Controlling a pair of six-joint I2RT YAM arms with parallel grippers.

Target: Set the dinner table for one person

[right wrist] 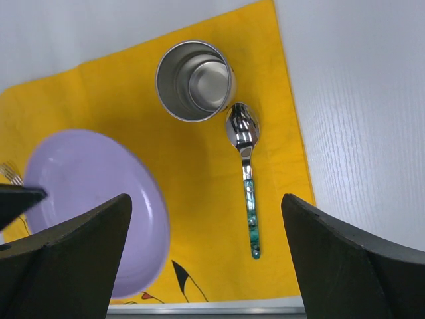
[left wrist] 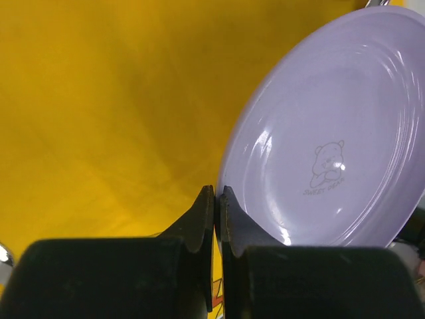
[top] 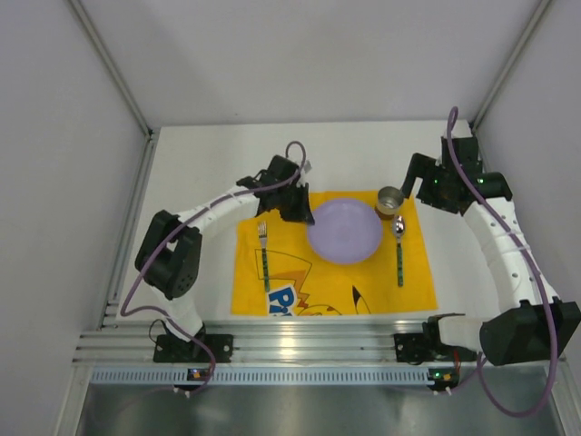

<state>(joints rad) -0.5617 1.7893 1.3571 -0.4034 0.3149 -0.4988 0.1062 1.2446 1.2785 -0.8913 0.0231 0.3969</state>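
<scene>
A purple plate [top: 345,230] is held in the air over the middle of a yellow cartoon-printed cloth [top: 345,289] on the white dinner table [top: 200,154]. My left gripper [top: 302,209] is at the plate's left rim. In the left wrist view its jaws [left wrist: 217,193] are pressed together on the edge of the plate [left wrist: 332,133]. A fork [top: 264,254] lies left of the plate and a green-handled spoon [top: 399,250] right of it. A metal cup [top: 391,201] stands above the spoon. My right gripper [top: 413,177] is open and empty, above and behind the cup [right wrist: 194,80] and spoon [right wrist: 247,179].
White walls close in the table at the back and both sides. An aluminium rail [top: 309,345] with the arm bases runs along the near edge. Bare white tabletop [right wrist: 358,100] lies right of the cloth and behind it.
</scene>
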